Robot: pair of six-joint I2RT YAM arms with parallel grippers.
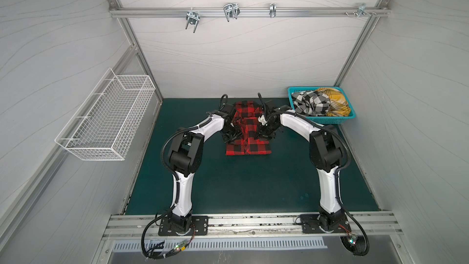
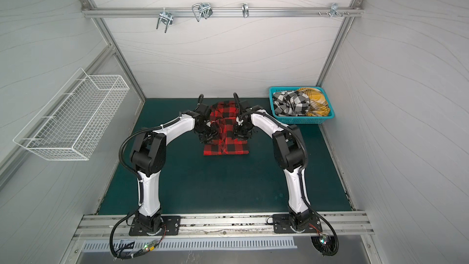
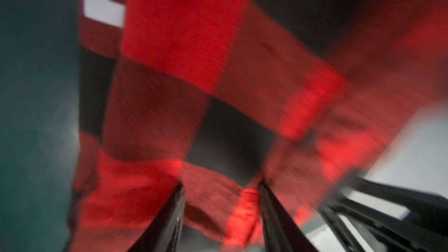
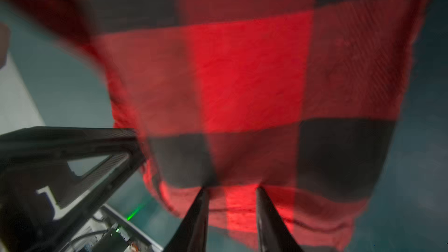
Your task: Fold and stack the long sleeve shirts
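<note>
- The red-and-black shirt [image 1: 250, 146] lies mid-tabletop [image 1: 241, 186], toward the far side; its near hem rests flat, while its upper part bunches up between the 2 arms.
- Our left hand [image 3: 221, 184] sits at the shirt's left edge; in its wrist view the fingers stand apart with plaid cloth across their tips; the picture is blurred, so we cannot tell whether it pinches the cloth or only touches it.
- Our right hand [image 4: 232, 187] sits at the opposite edge; its fingers likewise stand apart with cloth draped over the tips; we cannot tell whether it grips.
- The black-and-white shirt [image 1: 311, 102] and the yellow shirt [image 1: 335, 102] lie crumpled together in the turquoise basket [image 1: 299, 88] at the far right corner.
- We judge this to be the folding of shirt 1 of 3; the body already looks narrowed to a strip, so a lengthwise fold seems in hand; nothing is stacked yet.
- The next move calls for both hands to hold matching edges firmly and travel together, so the fold lands square; 1 side slipping would skew it.
</note>
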